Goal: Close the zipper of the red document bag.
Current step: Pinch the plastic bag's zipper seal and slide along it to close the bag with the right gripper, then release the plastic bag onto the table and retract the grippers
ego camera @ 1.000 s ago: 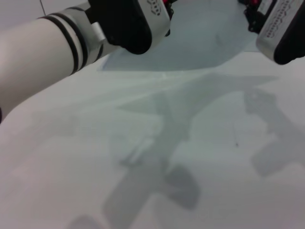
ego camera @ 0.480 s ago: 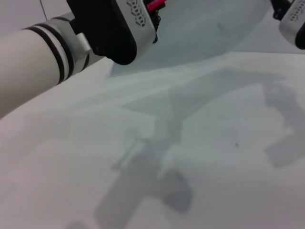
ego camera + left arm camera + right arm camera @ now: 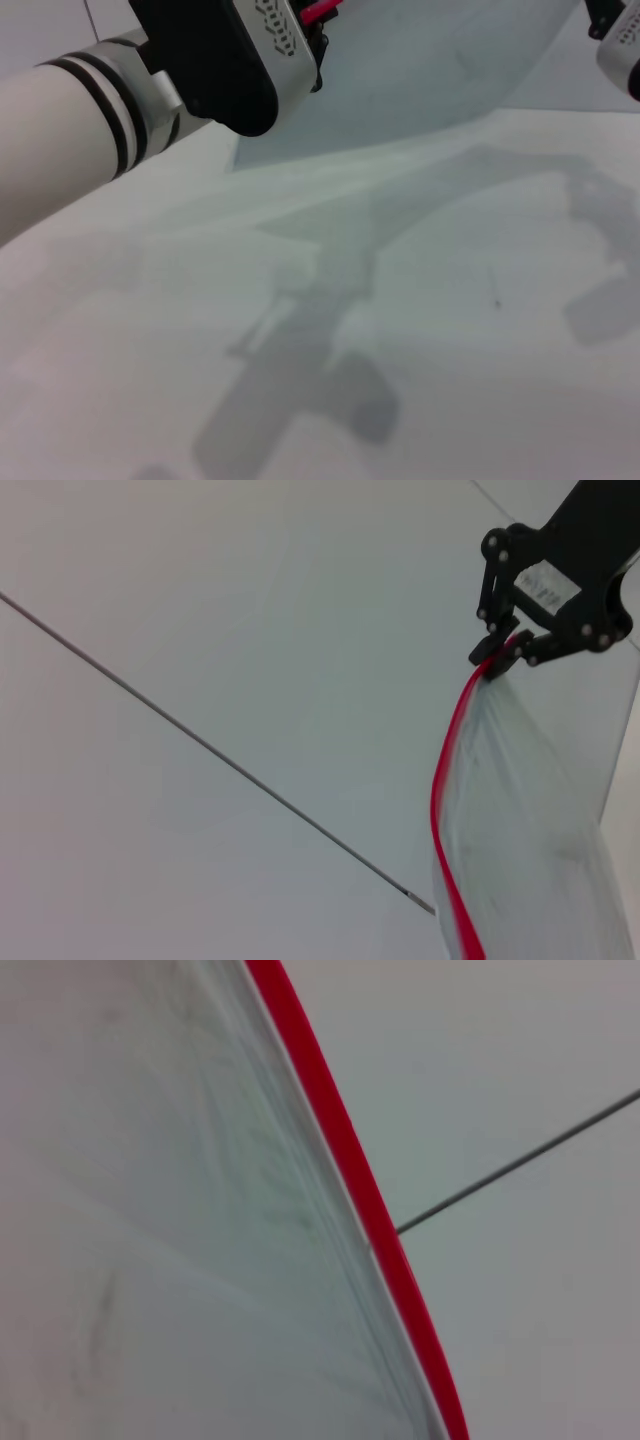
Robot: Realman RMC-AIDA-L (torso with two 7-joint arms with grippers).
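The red document bag [image 3: 430, 70] hangs in the air above the white table, stretched between my two grippers as a pale translucent sheet. My left gripper [image 3: 320, 18] is at the top left, shut on the zipper [image 3: 322, 9], where only a short red bit shows. My right gripper [image 3: 618, 30] sits at the top right corner, mostly cut off. In the left wrist view the right gripper [image 3: 500, 652] pinches the far end of the zipper [image 3: 440, 800], which curves along the bag [image 3: 540, 830]. The right wrist view shows the zipper [image 3: 340, 1140] edging the bag [image 3: 150, 1210].
The white table [image 3: 450, 350] lies below the bag, crossed by the shadows of the arms and the bag. A thin dark seam line [image 3: 200, 740] runs across the pale surface behind the bag; the same seam line [image 3: 520, 1160] shows in the right wrist view.
Both arms have spread apart. The right gripper has slid toward the right edge of the head view, and the bag hangs tauter.
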